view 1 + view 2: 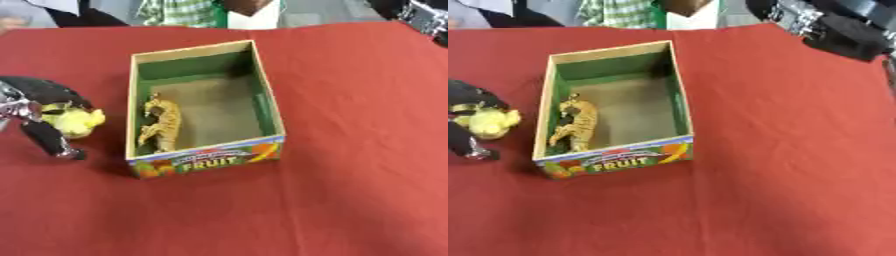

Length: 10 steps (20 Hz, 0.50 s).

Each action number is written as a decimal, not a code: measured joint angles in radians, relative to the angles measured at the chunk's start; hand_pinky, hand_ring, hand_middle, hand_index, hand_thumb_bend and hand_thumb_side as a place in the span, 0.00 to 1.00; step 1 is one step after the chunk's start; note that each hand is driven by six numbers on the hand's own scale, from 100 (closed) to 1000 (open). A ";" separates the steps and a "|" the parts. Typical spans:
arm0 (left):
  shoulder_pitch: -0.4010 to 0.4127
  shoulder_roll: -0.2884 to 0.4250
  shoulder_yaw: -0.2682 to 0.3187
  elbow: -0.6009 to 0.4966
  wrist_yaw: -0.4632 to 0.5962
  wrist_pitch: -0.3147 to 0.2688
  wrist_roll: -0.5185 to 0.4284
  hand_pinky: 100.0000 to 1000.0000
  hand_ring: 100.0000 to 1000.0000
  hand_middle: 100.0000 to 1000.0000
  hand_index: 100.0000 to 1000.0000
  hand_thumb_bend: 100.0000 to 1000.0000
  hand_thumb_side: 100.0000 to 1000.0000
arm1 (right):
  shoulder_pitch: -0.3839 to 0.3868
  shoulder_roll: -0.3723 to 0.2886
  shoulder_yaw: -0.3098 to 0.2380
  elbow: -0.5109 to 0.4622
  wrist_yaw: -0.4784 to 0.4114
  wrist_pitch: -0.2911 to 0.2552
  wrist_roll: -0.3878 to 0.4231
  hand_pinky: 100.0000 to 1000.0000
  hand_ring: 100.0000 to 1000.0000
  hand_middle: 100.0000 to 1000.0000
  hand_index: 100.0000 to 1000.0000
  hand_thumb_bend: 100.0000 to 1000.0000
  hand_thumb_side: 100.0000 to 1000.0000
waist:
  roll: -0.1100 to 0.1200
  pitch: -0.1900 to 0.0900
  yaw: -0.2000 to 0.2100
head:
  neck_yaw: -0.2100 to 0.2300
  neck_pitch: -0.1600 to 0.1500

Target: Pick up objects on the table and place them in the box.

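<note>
Left hand clenched round yellow toy, just left of box, tiger already inside along its left wall; right hand far right, fingers unclear.

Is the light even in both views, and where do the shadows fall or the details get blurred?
Left eye view: soft, even light with no glare; the box casts shade on its inner left wall, over the toy tiger; the left hand around the yellow toy looks smeared. Right eye view: the same softness; the print on the box front is slightly blurred; the right arm at the upper corner is dark, lacking detail.
</note>
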 measured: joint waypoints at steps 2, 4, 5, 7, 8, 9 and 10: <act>-0.001 -0.005 -0.001 0.000 -0.007 -0.001 0.001 0.58 0.79 0.80 0.99 0.27 0.38 | 0.000 0.002 -0.001 0.000 0.000 0.000 0.000 0.87 0.92 0.81 0.95 0.13 1.00 | 0.000 0.001 0.000 | 0.002 0.000; -0.001 -0.005 -0.001 -0.001 -0.009 -0.001 0.001 0.54 0.76 0.76 0.95 0.12 0.36 | 0.000 0.006 -0.003 0.000 0.000 0.000 0.000 0.87 0.92 0.81 0.95 0.13 1.00 | 0.000 0.002 0.000 | 0.002 0.000; -0.002 -0.006 0.000 -0.004 -0.009 0.001 0.001 0.53 0.75 0.75 0.93 0.08 0.35 | 0.000 0.007 -0.005 0.000 0.000 0.000 0.000 0.87 0.92 0.81 0.95 0.13 1.00 | -0.001 0.002 0.000 | 0.002 0.000; -0.004 -0.010 0.003 -0.013 -0.005 0.012 0.000 0.49 0.71 0.71 0.88 0.00 0.34 | 0.001 0.007 -0.006 0.000 0.000 0.001 0.000 0.88 0.92 0.81 0.95 0.13 1.00 | -0.001 0.002 0.000 | 0.002 0.000; -0.006 -0.013 0.006 -0.019 -0.001 0.021 0.000 0.47 0.69 0.69 0.85 0.00 0.33 | 0.001 0.007 -0.006 0.000 0.000 0.002 0.000 0.88 0.92 0.81 0.95 0.13 1.00 | -0.001 0.002 0.000 | 0.002 0.000; -0.007 -0.014 0.008 -0.024 0.005 0.031 0.000 0.45 0.68 0.67 0.83 0.00 0.34 | 0.001 0.007 -0.006 0.001 0.000 0.002 0.000 0.88 0.92 0.81 0.95 0.12 1.00 | -0.001 0.002 0.000 | 0.002 0.000; -0.007 -0.014 0.011 -0.031 0.012 0.042 0.000 0.43 0.66 0.65 0.78 0.00 0.33 | 0.001 0.007 -0.006 0.001 0.000 0.003 0.000 0.88 0.92 0.81 0.95 0.12 1.00 | -0.001 0.002 0.000 | 0.002 0.000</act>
